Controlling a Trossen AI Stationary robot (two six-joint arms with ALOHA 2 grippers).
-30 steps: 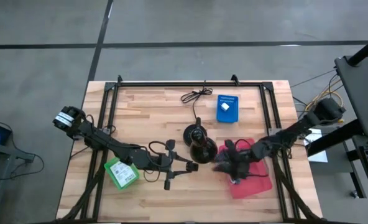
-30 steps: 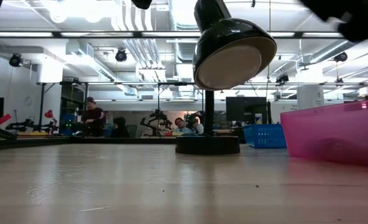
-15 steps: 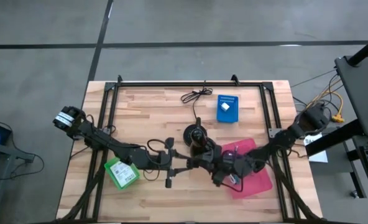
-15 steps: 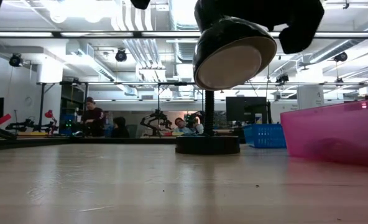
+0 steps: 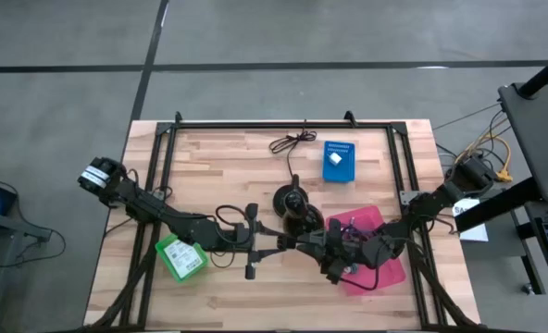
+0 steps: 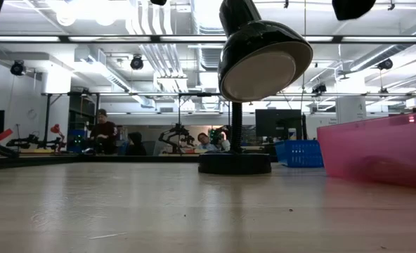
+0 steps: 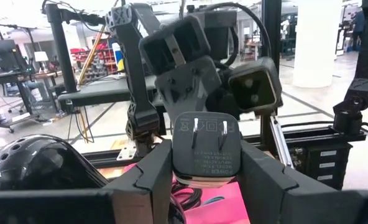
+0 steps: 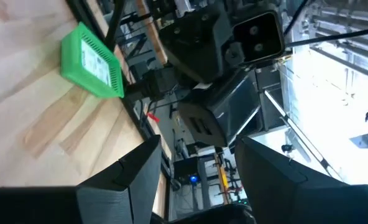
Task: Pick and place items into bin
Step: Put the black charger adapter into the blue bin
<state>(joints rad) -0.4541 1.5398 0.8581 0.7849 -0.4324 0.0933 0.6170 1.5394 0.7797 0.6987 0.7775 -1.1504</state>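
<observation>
My left gripper (image 5: 288, 244) (image 7: 206, 155) hangs above the table just left of the pink bin (image 5: 385, 264) and is shut on a black power adapter (image 7: 206, 149) whose two metal prongs face the camera. A dark cord (image 7: 190, 198) curls below the adapter, in the pink bin (image 7: 224, 208). My right gripper (image 5: 322, 248) (image 8: 196, 168) faces the left one from the bin side, open, its fingers well apart and off the adapter. A black cable (image 5: 292, 141) lies on the table near the far edge. My left gripper pinches the black power adapter by its two flat side faces (image 7: 176, 163), one finger on each, with the pronged face showing between them. The fingers come level from the table's left. The adapter is lifted clear of the table.
A black lamp (image 5: 297, 211) (image 6: 264, 60) stands mid-table, right behind both grippers. A green bin (image 5: 181, 256) (image 8: 94, 62) sits near the left arm, and a blue bin (image 5: 340, 160) holding a white item sits toward the far edge. A black frame rail borders the table.
My right gripper has moved from over the pink bin toward the table's left, ending close in front of my left gripper. My left gripper has barely moved, keeping its hold.
</observation>
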